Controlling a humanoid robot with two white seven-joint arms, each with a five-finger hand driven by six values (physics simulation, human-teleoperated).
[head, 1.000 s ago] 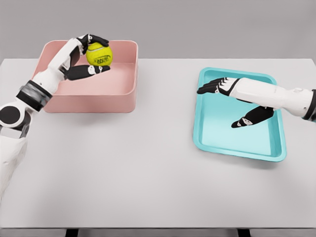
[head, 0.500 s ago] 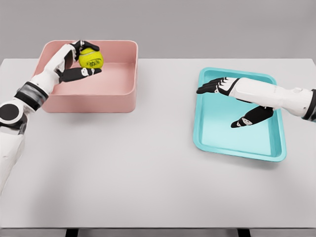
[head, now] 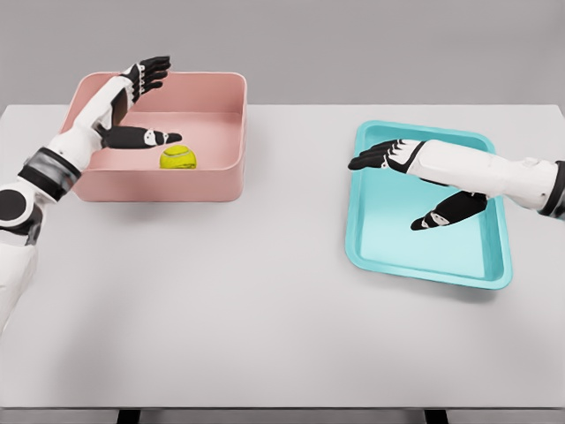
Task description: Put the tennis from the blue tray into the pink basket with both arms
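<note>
**Ball lying in the basket, both hands open**

Nearest on the right side of the bench (head: 265, 309), the tray (head: 388, 247) is holding no ball; the right hand (head: 415, 181) is hovering over it with fingers spread wide and thumb hanging down, gripping nothing. Farther back, at the far left corner, the basket (head: 212, 181) is holding the ball (head: 177, 157), which is sitting on its floor near the front wall. The left hand (head: 132, 102) is poised above the basket, fingers and thumb splayed wide apart, clear of the ball. The drop looks complete. To finish well, the left arm should be lifting straight up and away, keeping fingertips off the rim so the basket is not nudged and the ball is not stirred.
</note>
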